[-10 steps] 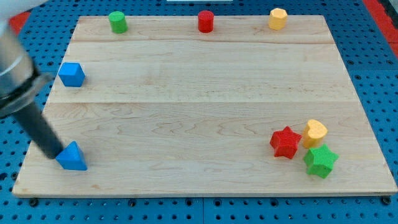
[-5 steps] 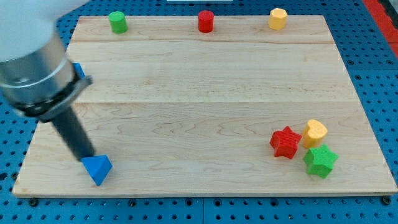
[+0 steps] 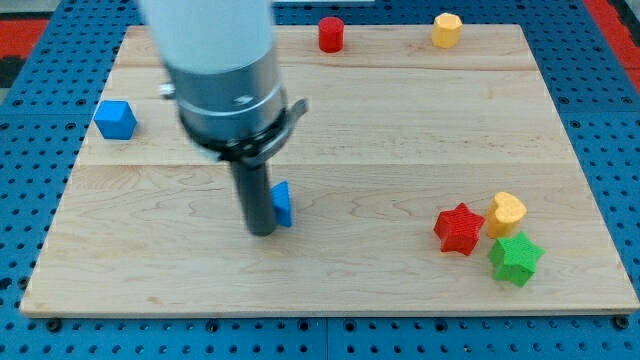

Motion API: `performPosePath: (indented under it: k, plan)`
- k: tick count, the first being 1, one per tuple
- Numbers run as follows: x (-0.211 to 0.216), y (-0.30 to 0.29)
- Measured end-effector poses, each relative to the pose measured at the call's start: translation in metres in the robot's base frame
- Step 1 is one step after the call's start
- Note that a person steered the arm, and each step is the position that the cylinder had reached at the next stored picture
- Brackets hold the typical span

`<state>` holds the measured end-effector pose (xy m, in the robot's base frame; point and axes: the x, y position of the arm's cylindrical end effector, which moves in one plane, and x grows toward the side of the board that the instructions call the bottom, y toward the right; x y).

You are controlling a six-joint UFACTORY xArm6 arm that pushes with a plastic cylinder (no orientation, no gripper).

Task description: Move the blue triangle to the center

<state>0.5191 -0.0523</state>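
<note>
My tip (image 3: pixel 262 231) touches blue triangle (image 3: pixel 283 204) on its left side, w/ triangle left of board (image 3: pixel 400 130) centre, partly hidden by rod. No gripper, just rod. Blue cube (image 3: pixel 115 119) near left edge. Red star (image 3: pixel 459 228), yellow block (image 3: pixel 507 212), green star (image 3: pixel 515 259) clustered nr bottom-right corner.

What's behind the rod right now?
The blue triangle pokes out on the view's right of my tip; its left part is covered. The green block at the top edge cannot be seen behind the arm.

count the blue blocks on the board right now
2. A blue cube sits near the view's left edge; the blue triangle, partly hidden, touches my tip near the middle. The arm could hide others behind it.
</note>
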Motion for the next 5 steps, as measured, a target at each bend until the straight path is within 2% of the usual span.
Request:
performPosePath:
  k: [1, 2, 3, 4, 5]
  plan:
    - [-0.012, -0.002]
    - [-0.015, -0.031]
    - [-0.058, 0.012]
    - [-0.078, 0.047]
    - [-0.076, 0.108]
